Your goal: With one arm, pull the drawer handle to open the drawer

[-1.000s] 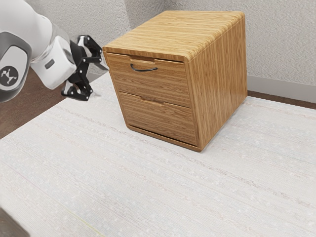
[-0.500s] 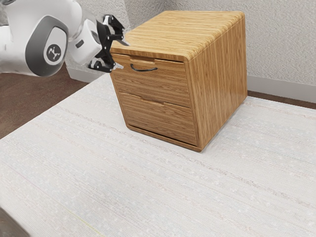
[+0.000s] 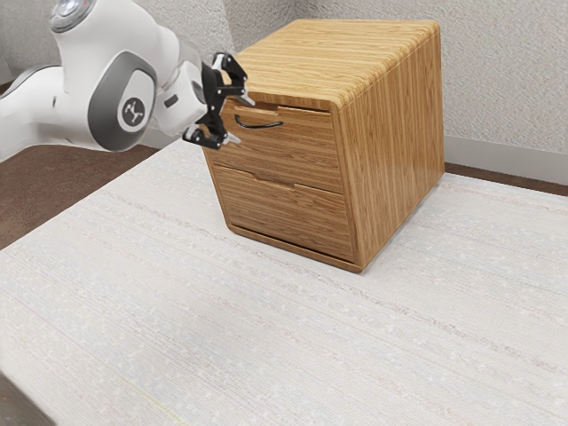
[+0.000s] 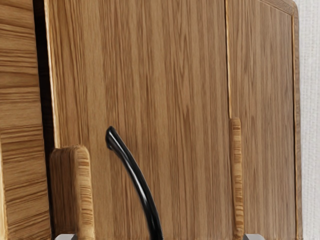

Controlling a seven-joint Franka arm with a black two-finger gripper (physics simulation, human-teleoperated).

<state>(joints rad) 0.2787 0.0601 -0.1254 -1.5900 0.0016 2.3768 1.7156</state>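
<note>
Right, my black fingers [image 3: 229, 69] stand apart, one roughly above and one below the near end of the thin black curved handle [image 3: 258, 123]. I have them turned that way because the bar runs level and a grip must straddle it. Just beyond the fingers, the upper drawer with its striped light-wood front [image 3: 284, 146] sits shut, flush in the boxy wooden cabinet [image 3: 390, 133] on the pale table [image 3: 266, 337]. The handle bows off the panel, leaving room behind it. Next, I judge, I should close nearer its middle so the pull runs straight.
</note>
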